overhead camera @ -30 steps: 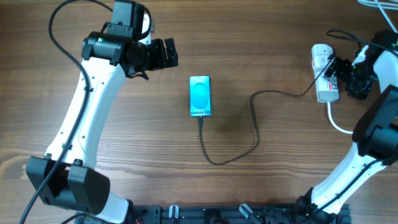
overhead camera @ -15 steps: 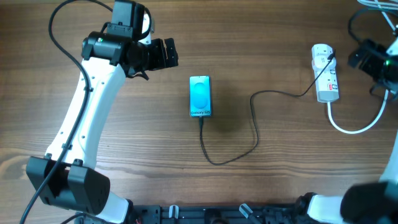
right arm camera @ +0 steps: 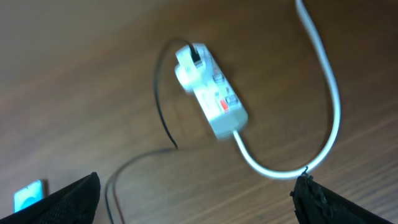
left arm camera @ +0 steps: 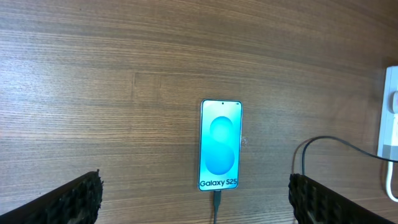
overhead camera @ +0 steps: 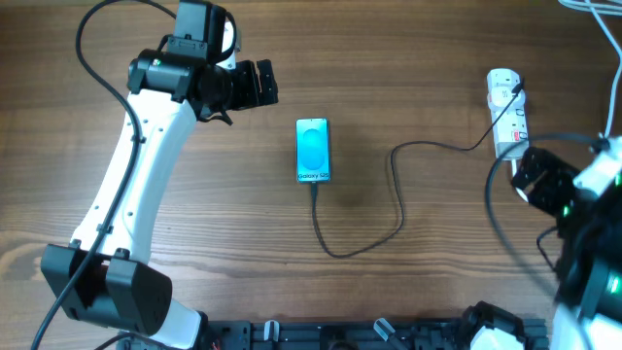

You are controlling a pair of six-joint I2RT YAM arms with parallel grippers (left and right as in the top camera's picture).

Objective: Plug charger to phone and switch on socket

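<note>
Swung clear of the socket since the frame half a second ago, and now nearer the robot's side of the table: right gripper. Hangs above the wood with fingers spread wide, grasping nothing and touching nothing. Looks down on the socket's red and grey marks, too blurred in the wrist view to read as on or off. Hovers likewise released and empty, well apart from everything on the table: left gripper, pads at the lower corners of its wrist view. Lies flat at mid-table, screen lit cyan, lettered end toward the robot: phone. Meets the phone's lettered end with its tip, apparently seated, then loops to the right and runs up to the plug at the socket's rounded end: charger. Trails off the socket's other end in a wide curve: thick white cord. Judged as the step in hand: switching on the socket, with the plugging appearing done. Calls next, if the switch is not yet thrown, for bringing the right gripper back over the strip, closing the fingers to a blunt tip and pressing the red mark without shoving the strip or tugging the charger. Calls otherwise only for retreat.
</note>
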